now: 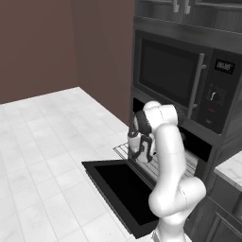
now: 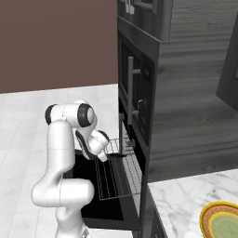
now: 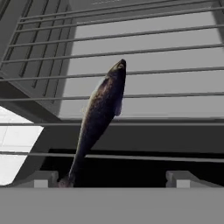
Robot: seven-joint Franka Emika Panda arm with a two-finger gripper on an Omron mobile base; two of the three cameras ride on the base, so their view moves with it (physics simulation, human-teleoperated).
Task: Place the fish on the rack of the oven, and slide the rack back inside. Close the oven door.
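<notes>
In the hand view the dark grey-black fish (image 3: 101,114) lies slanted across the bars of the silver wire rack (image 3: 175,72), head toward the top and tail down by my left finger (image 3: 43,177). My gripper (image 3: 113,176) is open, its tips far apart and nothing clamped between them. From the base views, the gripper (image 1: 137,154) (image 2: 102,155) hangs just over the pulled-out rack (image 1: 122,149) (image 2: 116,179). The black oven door (image 1: 118,189) (image 2: 90,209) lies dropped open, flat below the rack. The oven (image 1: 201,147) sits under the microwave.
The microwave (image 1: 179,75) with its vertical handle is right above the oven opening. A marble counter (image 2: 179,197) at the right carries a yellow-orange plate (image 2: 222,222). White tiled floor (image 1: 42,156) spreads to the left of the open door.
</notes>
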